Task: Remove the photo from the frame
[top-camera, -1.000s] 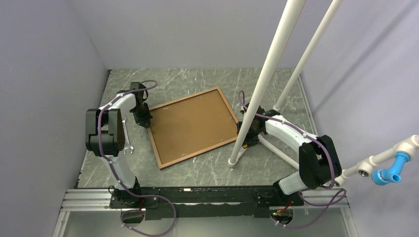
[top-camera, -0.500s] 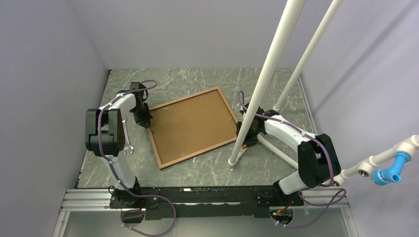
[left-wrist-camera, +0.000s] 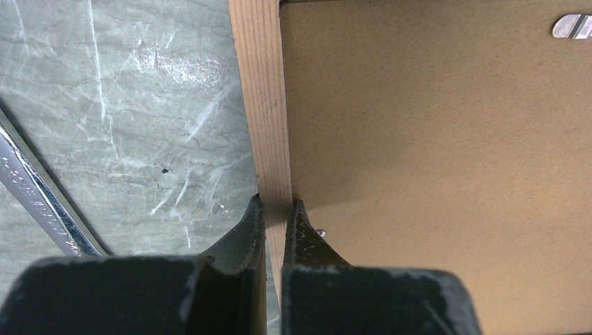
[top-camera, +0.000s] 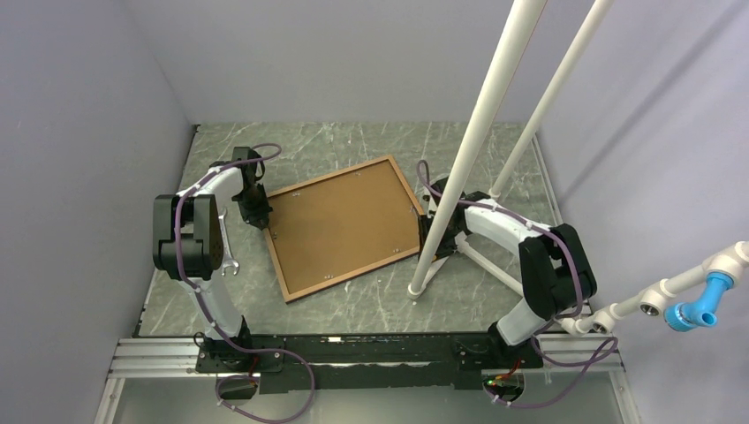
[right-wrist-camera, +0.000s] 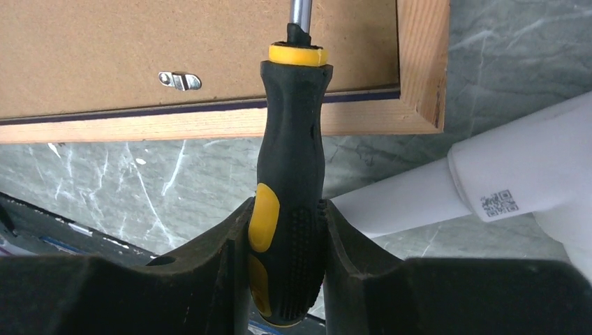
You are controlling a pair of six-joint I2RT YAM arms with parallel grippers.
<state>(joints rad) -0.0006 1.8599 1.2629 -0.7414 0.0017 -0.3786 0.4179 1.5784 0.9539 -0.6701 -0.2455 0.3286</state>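
the right arm's elbow has swung in toward the middle of the worktop [top-camera: 371,300] since the earlier frame, and the right gripper [top-camera: 439,234] has edged closer to the frame [top-camera: 344,225]. the frame and the left arm have not shifted.

the frame lies flat, back side up, near the centre of the worktop, turned a little counter-clockwise in the top view. its brown backing board [left-wrist-camera: 433,160] sits inside a light wood rim [left-wrist-camera: 265,105]. the photo does not show in any view.

the left gripper [left-wrist-camera: 274,209] is at the frame's 9 o'clock edge. its fingers [left-wrist-camera: 250,227] are nearly together, pinched on the wood rim, one on the outer side and one on the board side. a silver wrench [left-wrist-camera: 42,202] lies on the worktop at 8 o'clock in the left wrist view.

the right gripper is at the frame's 3 o'clock corner, its fingers [right-wrist-camera: 230,237] clamped on the black and yellow handle of a screwdriver [right-wrist-camera: 290,174]. the metal shaft points to 12 o'clock in the right wrist view, across the rim and over the backing board. a small metal turn clip [right-wrist-camera: 179,80] sits on the board at 9 o'clock from the handle's yellow collar. a white pole [top-camera: 468,150] stands just beside this gripper.
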